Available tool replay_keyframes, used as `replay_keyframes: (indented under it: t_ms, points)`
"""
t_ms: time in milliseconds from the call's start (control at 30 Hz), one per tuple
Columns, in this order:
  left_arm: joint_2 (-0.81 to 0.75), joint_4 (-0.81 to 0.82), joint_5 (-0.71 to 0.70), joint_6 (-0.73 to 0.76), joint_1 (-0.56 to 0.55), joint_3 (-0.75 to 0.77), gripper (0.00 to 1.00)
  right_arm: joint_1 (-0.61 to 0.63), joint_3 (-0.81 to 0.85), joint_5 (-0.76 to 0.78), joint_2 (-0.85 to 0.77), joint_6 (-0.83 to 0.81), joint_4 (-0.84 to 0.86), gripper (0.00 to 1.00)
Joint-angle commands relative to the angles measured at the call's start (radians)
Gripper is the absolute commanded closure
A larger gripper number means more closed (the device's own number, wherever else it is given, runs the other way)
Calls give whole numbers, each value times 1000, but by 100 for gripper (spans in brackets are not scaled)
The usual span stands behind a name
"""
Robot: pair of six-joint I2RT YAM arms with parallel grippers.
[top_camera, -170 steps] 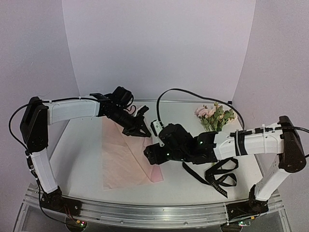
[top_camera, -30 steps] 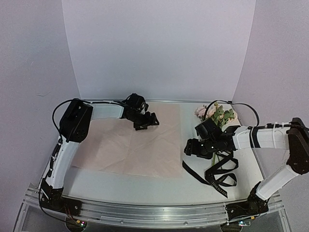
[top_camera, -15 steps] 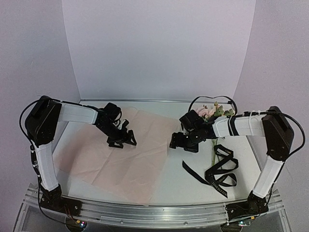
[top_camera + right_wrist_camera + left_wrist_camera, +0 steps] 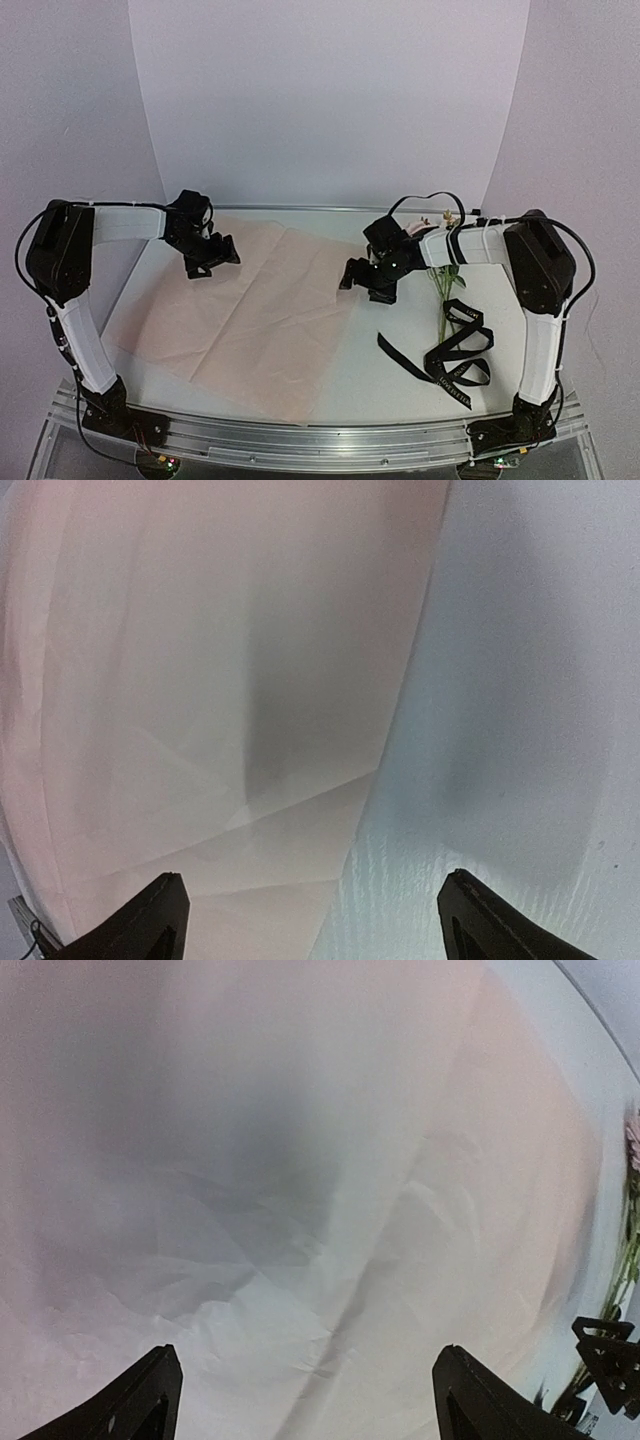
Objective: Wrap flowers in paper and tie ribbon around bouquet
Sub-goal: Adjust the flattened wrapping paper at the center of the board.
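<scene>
over the far-left edge of the paper (image 4: 250, 310), left tool (image 4: 212, 256) spread, at its right edge, right tool (image 4: 357, 277) spread

Below me, the paper (image 4: 250, 300) is thin, matt and lightly creased; the table (image 4: 385, 385) smooth, faintly glossy; the ribbon (image 4: 450, 350) limp black cloth.

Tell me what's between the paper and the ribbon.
Nothing. Only bare table separates the paper from the ribbon, as the top view shows.
</scene>
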Motion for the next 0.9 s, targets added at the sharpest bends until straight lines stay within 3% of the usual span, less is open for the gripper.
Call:
replay_keyframes:
  t_ms: [0,400,867]
  points:
    - [105,13,-52,11,6,107,10,-61,46,-58,46,51,40,10]
    - [342,-14,-26,69,15,322,12,-99,2,-85,85,182,158,11]
    - [559,-43,149,158,-54,570,13,-88,-311,6,-52,373,389,13]
